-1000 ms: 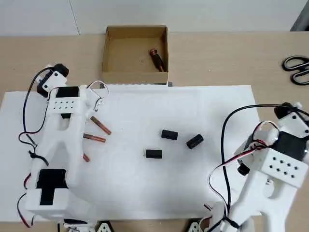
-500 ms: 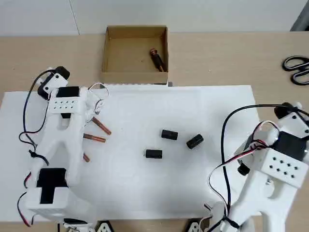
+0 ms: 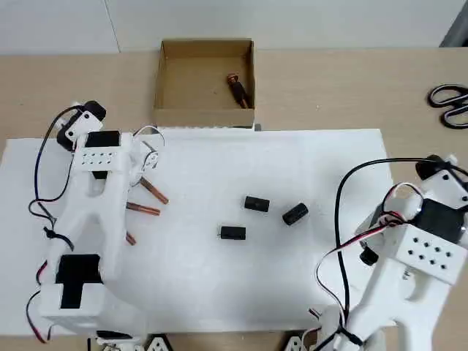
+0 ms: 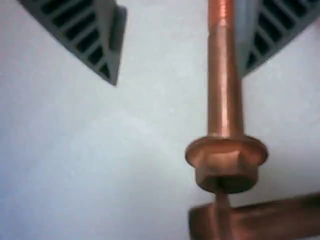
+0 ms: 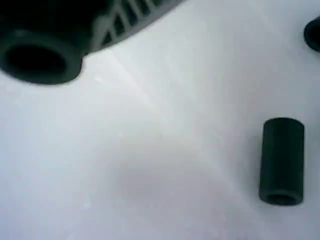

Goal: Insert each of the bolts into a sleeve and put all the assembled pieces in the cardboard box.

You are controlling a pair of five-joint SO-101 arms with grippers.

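My left gripper (image 3: 145,164) (image 4: 180,45) stands open low over the white sheet. The shaft of a copper bolt (image 4: 225,100) (image 3: 153,190) lies between its fingers, close against one finger (image 4: 272,35). A second bolt (image 3: 142,209) (image 4: 255,220) lies just past the first one's head, and a third (image 3: 130,238) pokes out from under the arm. Three black sleeves (image 3: 257,204) (image 3: 295,214) (image 3: 232,232) lie mid-sheet. My right gripper (image 3: 369,252) is at the right, holding a black sleeve (image 5: 40,55) above the sheet. An assembled piece (image 3: 238,89) lies in the cardboard box (image 3: 167,73).
Scissors (image 3: 450,102) lie on the wooden table at the far right. The white sheet (image 3: 219,292) covers the work area in front of the box. Cables loop beside both arms. Two of the loose sleeves (image 5: 282,161) (image 5: 312,32) lie off to one side of my right gripper.
My left gripper has shifted slightly down toward the nearest bolt. The right arm and the loose parts have stayed put.
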